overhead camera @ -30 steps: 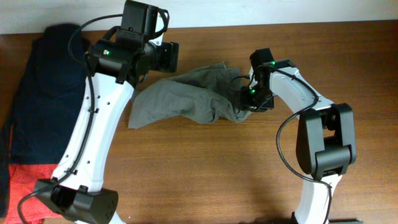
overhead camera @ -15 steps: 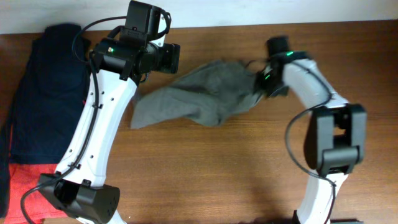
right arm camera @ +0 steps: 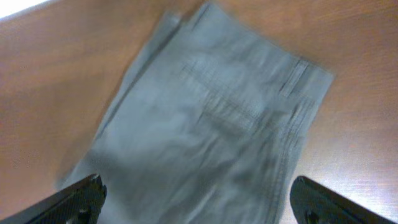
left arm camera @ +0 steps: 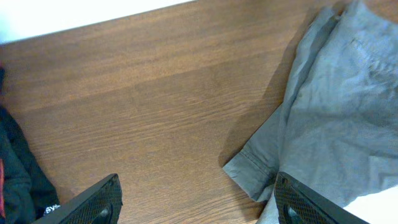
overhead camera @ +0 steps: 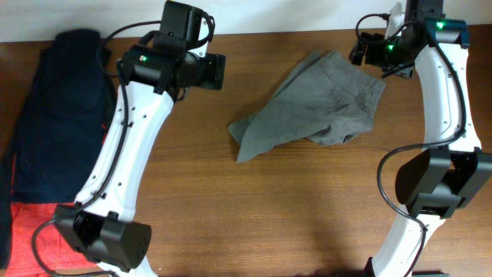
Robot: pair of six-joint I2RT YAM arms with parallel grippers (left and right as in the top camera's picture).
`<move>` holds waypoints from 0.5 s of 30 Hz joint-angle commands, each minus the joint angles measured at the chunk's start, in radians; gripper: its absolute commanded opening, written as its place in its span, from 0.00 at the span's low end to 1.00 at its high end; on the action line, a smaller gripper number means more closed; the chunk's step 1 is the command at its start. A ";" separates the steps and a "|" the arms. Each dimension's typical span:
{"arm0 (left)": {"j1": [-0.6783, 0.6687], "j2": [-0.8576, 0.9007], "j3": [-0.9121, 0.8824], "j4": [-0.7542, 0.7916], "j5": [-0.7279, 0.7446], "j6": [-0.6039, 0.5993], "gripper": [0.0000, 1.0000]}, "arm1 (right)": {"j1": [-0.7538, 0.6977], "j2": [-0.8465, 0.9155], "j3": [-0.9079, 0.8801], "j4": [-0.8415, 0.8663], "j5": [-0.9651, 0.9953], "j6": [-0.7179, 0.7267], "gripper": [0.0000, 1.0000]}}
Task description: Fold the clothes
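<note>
The shorts (overhead camera: 323,108) lie loosely spread, not yet folded, on the table (overhead camera: 269,208), right of centre and toward its far edge. Their long axis runs on a diagonal, from a leg end at the near left up to a broader end at the far right. The right gripper (overhead camera: 369,52) hangs just beyond that far-right end. Its wrist view looks straight down on the cloth, with the stitched pocket and what looks like the waistband (right arm camera: 297,112) toward the right finger. Its fingers stand wide apart and hold nothing. The left gripper (overhead camera: 212,71) is off to the left of the shorts, over bare wood. It too is spread wide and empty, and in its wrist view a hem (left arm camera: 249,171) lies on the wood, toward the right finger. So the right arm is the nearer one to the cloth as a whole, and the left has only a leg end within easy reach. A fold would probably bring one end over the other along that diagonal, each arm taking the end on its own side. No container is in view. A navy garment (overhead camera: 46,115) and a red garment (overhead camera: 31,238) lie at the table's left edge, well apart from the shorts.
</note>
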 commanded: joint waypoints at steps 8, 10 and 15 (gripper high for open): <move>0.217 0.018 0.021 -0.047 0.177 0.002 0.78 | 0.320 -0.006 -0.038 -0.287 0.204 0.051 0.99; 0.257 0.018 0.021 -0.070 0.190 0.002 0.78 | 0.364 -0.006 -0.095 -0.282 0.232 0.086 0.99; 0.281 0.022 0.018 -0.093 0.190 0.036 0.78 | 0.436 -0.006 -0.261 -0.212 0.298 0.109 0.99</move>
